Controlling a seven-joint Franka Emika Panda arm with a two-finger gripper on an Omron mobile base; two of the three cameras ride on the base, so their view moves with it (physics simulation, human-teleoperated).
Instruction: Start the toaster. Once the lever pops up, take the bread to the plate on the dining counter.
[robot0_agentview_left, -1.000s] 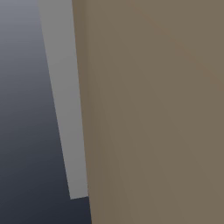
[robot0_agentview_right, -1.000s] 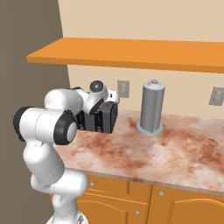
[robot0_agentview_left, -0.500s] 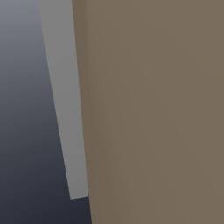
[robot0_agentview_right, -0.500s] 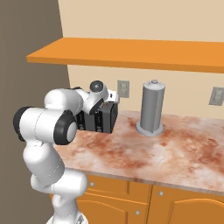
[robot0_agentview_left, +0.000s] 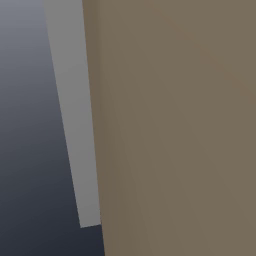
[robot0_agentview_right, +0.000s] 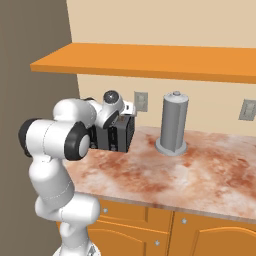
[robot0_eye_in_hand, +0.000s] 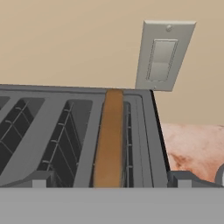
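The gripper sat right over the black toaster, jaws spread wide and nothing between them. In the hand view the two dark fingertips poked up at the bottom, one at each side of the toaster's open top, touching neither the wire guides nor the slice.

And there was the bread, standing on edge in the right-hand slot, its tan-brown top edge sticking up above the slot opening. The slots to its left showed bare wire racks.

The toaster stood at the back left corner of the counter, close against the beige wall, on a pinkish-brown marbled top. Just behind it on the wall was a grey switch plate, which in the hand view hung above the toaster's right end. The white arm rose in front of the counter's left end and reached across to the toaster, hiding part of its body from the right base view.

Further along the back edge, well apart from the toaster, stood a tall grey cylinder on a round foot. A second wall plate showed near the right edge. An orange shelf ran above the whole stretch, orange cabinet doors below.

The left base view faced a flat brown panel with a grey strip beside it.
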